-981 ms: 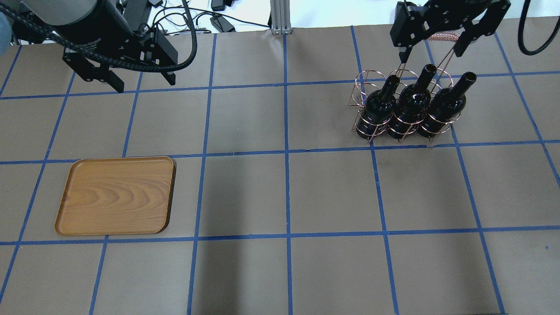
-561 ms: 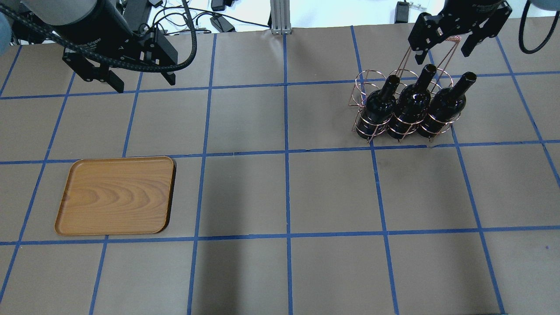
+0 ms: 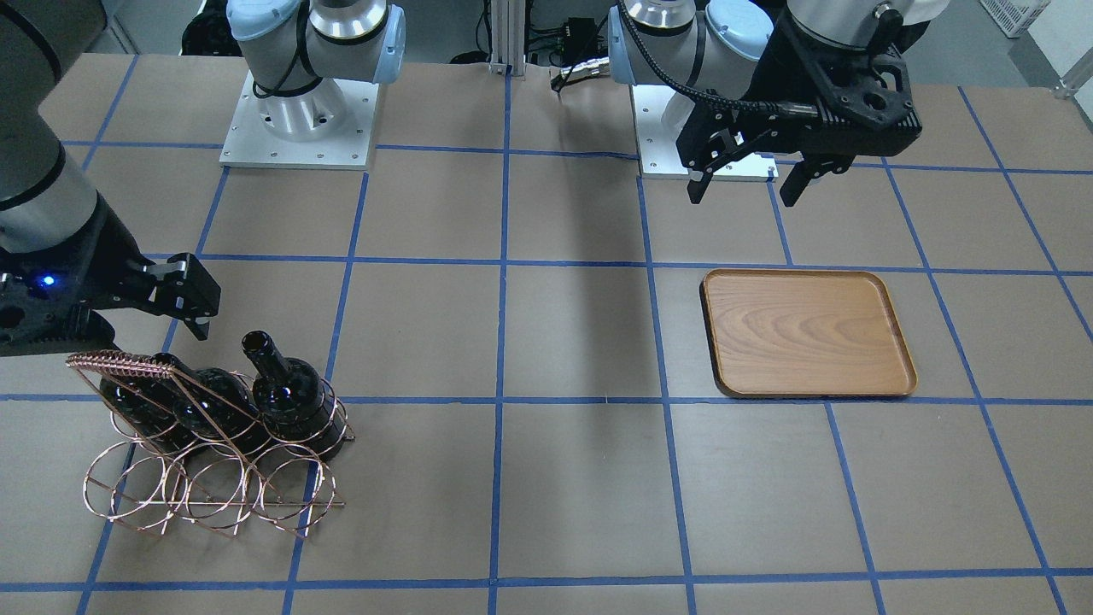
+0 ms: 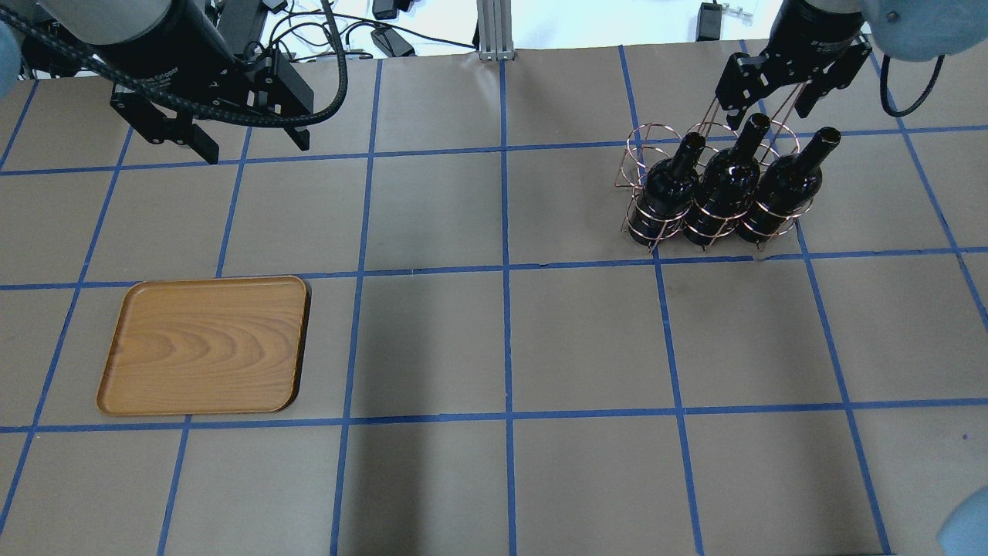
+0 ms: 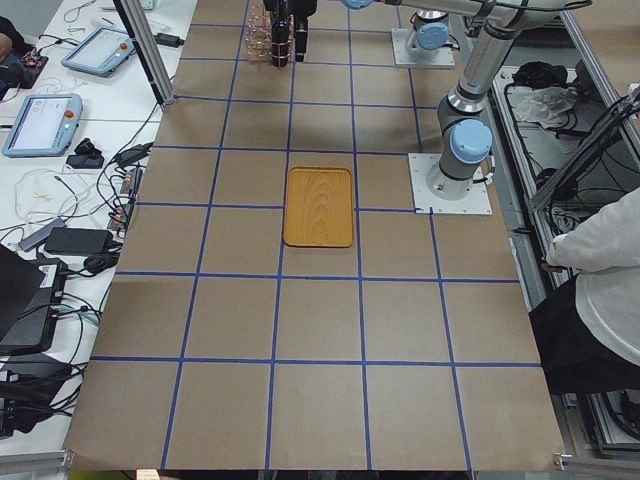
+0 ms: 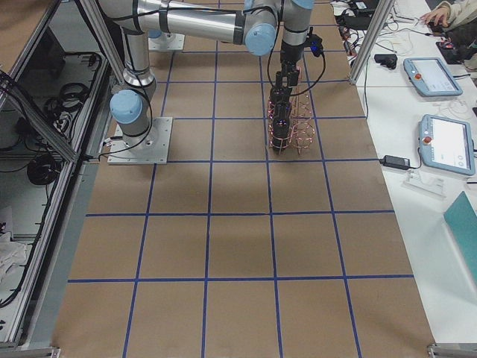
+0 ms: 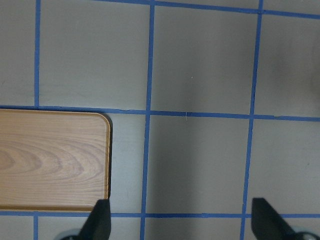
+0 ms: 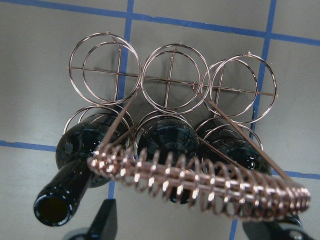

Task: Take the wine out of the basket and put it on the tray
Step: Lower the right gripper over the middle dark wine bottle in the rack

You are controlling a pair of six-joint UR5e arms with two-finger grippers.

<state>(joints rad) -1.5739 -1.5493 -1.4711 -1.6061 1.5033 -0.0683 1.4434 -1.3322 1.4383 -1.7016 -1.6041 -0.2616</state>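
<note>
Since all the wine (image 4: 725, 185) is sitting in the basket (image 4: 641, 147), tray (image 4: 204, 347) bare, I'm hovering left gripper (image 4: 255, 149) and right gripper (image 4: 768, 114), jaws apart.

Your surface (image 4: 587, 340) is covered in brown paper, ruled into large squares by blue tape lines (image 4: 507, 340). At its far edge, near the middle, stands an aluminium post (image 4: 489, 31). Beside the surface runs a white bench (image 5: 40, 210) with two teach pendants (image 5: 43, 122) and loose cables (image 5: 110, 205). The light is even and the shadows are soft.
</note>
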